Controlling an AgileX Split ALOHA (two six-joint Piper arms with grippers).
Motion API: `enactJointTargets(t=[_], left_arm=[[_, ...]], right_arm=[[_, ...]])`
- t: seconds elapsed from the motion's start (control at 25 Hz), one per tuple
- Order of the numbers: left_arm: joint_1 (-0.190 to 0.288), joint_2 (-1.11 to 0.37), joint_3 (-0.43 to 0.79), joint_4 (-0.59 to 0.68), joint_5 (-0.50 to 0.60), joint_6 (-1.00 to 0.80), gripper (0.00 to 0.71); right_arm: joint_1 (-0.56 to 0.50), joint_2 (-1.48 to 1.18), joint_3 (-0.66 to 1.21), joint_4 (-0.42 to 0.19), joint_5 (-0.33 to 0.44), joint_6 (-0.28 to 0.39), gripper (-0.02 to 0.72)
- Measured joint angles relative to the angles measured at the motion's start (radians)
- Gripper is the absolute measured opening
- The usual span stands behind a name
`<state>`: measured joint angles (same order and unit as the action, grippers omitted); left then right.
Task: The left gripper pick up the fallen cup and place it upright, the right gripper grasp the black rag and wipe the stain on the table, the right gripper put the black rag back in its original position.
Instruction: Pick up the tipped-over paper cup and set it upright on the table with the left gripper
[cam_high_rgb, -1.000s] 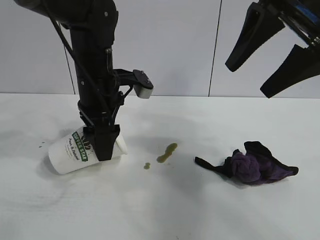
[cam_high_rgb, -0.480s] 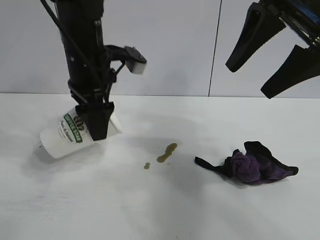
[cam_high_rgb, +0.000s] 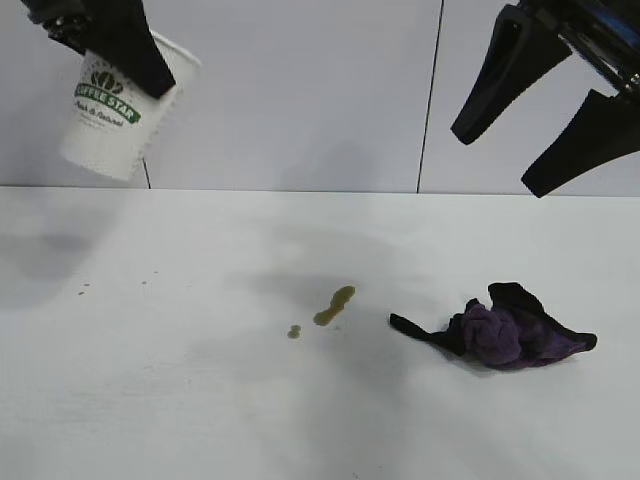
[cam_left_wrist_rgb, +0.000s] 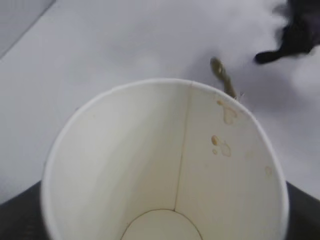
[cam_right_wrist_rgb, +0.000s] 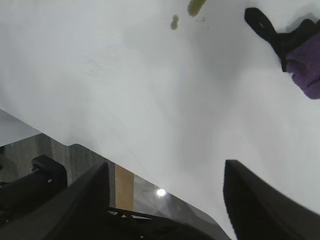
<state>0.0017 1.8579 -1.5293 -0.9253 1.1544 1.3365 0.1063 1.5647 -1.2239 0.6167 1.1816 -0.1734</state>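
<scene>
Cup (cam_high_rgb: 112, 108) clamped in left gripper (cam_high_rgb: 125, 45), high above table (cam_high_rgb: 200, 400), tilted — not yet stood upright; right gripper (cam_high_rgb: 535, 130) spread empty above untouched black rag (cam_high_rgb: 505, 330) — stain (cam_high_rgb: 335, 304) unwiped

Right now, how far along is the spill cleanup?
Done: nothing finished. In hand: left gripper holds the cup tilted, clear of the table, not yet set upright. Left: right gripper hangs open above the black rag; the stain is unwiped.
</scene>
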Motion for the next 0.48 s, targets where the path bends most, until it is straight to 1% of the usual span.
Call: enactJointTargets(t=[0.16,0.32,0.48], left_arm=[[0.021,0.0,0.096,-0.091,-0.01,0.182,0.573],[0.023,0.0,0.18,-0.198,-0.045,0.361,0.573],[0.023,0.0,0.265,-0.305,-0.129,0.499,0.573]], right_arm=[[0.0,0.0,0.0,0.0,-0.002,0.0,0.454],[0.0,0.0,0.0,0.0,-0.009,0.0,0.454],[0.0,0.0,0.0,0.0,-0.023,0.0,0.454]])
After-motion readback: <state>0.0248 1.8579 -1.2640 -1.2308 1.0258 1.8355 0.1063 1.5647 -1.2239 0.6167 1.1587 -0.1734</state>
